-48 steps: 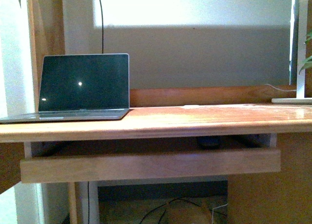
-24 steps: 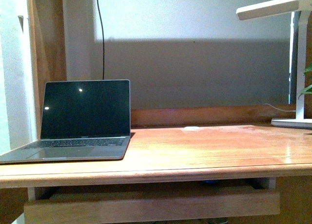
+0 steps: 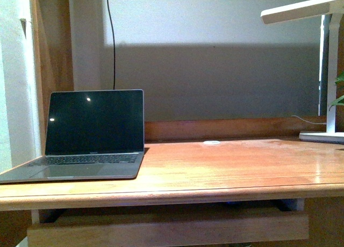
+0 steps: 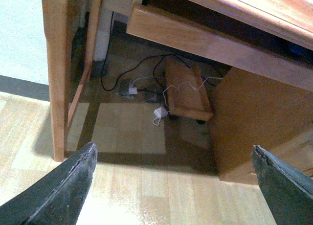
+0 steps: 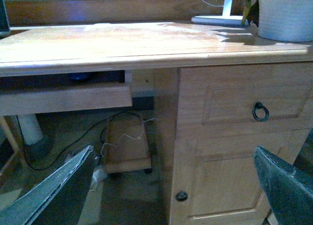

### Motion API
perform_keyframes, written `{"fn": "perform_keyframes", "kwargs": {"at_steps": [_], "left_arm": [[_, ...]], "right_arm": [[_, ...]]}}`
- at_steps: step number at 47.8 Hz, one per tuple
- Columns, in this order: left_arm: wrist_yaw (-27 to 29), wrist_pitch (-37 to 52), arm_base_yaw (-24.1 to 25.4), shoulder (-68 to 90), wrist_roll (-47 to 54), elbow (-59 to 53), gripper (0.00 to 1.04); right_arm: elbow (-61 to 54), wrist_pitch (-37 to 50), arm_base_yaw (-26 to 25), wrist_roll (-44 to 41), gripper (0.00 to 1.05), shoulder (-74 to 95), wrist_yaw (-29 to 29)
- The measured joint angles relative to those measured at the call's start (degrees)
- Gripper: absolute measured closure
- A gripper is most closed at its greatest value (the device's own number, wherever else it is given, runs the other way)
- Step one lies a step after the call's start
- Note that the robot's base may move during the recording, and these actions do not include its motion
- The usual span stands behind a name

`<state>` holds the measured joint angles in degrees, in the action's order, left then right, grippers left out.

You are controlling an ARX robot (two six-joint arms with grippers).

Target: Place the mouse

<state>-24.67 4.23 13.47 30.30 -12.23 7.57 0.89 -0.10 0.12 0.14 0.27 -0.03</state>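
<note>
Dark fingers of the left gripper and the right gripper are gaping wide, gripping nothing, while the mouse is lying shadowed on the pull-out tray under the desktop.

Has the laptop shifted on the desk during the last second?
No. The laptop still meets the desk's back rail at the same spot; the camera rose, so everything sits lower in frame.

No legible text or labels anywhere.
</note>
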Motion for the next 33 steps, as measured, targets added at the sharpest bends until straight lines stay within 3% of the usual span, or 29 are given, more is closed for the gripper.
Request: {"fn": "perform_keyframes", "kwargs": {"at_steps": [5, 12, 23, 33], "left_arm": [[-5.9, 6.0, 4.8, 13.6, 7.0, 4.8, 0.08], [-7.1, 13.0, 6.4, 31.7, 22.3, 13.0, 0.08], [1.8, 20.6, 3.1, 51.9, 57.6, 22.9, 0.08], [4.4, 30.0, 1.5, 63.1, 86.5, 26.9, 0.08]], "right_arm": [[0.0, 0.0, 0.0, 0.0, 0.07, 0.0, 0.0], [0.0, 0.0, 0.0, 0.0, 0.07, 0.0, 0.0], [0.0, 0.0, 0.0, 0.0, 0.07, 0.0, 0.0], [0.0, 0.0, 0.0, 0.0, 0.07, 0.0, 0.0]]}}
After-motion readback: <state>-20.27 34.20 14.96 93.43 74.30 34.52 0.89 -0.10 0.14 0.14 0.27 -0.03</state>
